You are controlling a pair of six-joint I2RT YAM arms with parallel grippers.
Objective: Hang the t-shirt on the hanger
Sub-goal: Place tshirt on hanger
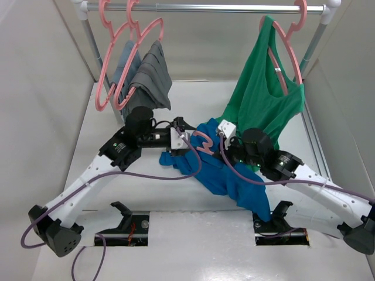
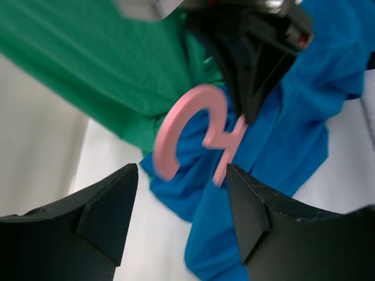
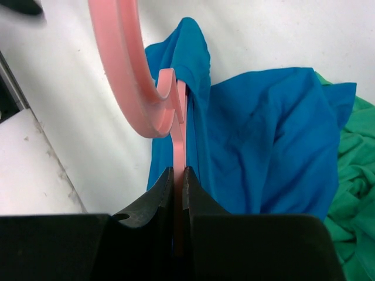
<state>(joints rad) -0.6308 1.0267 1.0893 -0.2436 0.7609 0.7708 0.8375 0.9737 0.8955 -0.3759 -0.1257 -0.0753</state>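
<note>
The bright blue t-shirt point(image 1: 225, 172) lies crumpled on the white table between the two arms and drapes toward the right arm's base. The pink hanger point(image 1: 203, 143) sticks up out of it, hook uppermost. My right gripper point(image 3: 179, 171) is shut on the hanger point(image 3: 126, 76) at its thin stem just below the hook, with the t-shirt point(image 3: 263, 134) hanging behind. My left gripper point(image 2: 181, 170) stands open a short way from the hanger's hook point(image 2: 184, 126), nothing between its fingers; the t-shirt point(image 2: 281, 146) lies under and beyond it. Most of the hanger's frame is hidden in the fabric.
A metal rail point(image 1: 205, 8) spans the back. On it hang pink hangers with grey garments point(image 1: 146, 76) at left and a green tank top point(image 1: 266, 96) at right, whose hem reaches down behind the right gripper point(image 1: 222, 134). White walls close both sides.
</note>
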